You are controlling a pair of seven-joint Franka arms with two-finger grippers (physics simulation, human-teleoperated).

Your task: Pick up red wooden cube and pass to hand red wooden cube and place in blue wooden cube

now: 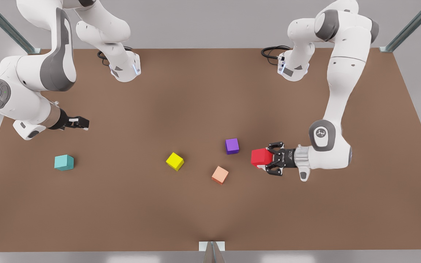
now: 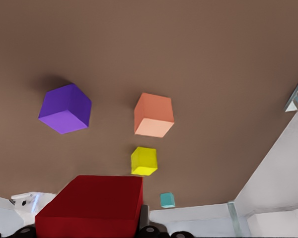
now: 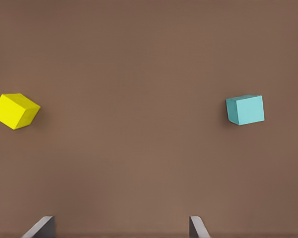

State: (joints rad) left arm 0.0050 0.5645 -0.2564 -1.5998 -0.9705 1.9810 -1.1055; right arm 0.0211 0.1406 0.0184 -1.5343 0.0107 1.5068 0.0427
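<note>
Red wooden cube [image 2: 92, 206] looms right up against the left wrist camera, clamped in the left gripper [image 1: 273, 159], the bulky black claw on the front view's right, and it looks carried clear of the brown table [image 1: 196, 91] rather than resting on it. Across the way, the right gripper [image 1: 80, 123], the slim hand waiting on the front view's left, hangs with its two pale fingertips [image 3: 39, 227] set wide apart and nothing between them. Well below it sits the blue wooden cube [image 1: 64, 162], alone near that edge. My read on the red cube: rigid, light, flat-faced wood, unlikely to crush or deform, though smooth faces could slip if pinched off-centre, so the receiving hand should take two opposite free faces, square on, away from the claw's fingers. Count time: five cubes in all, one of each colour — red, teal, a yellow cube [image 1: 174, 161], a purple cube [image 1: 232, 145] and a salmon-orange cube [image 1: 220, 175]. Two arms, two grippers.
</note>
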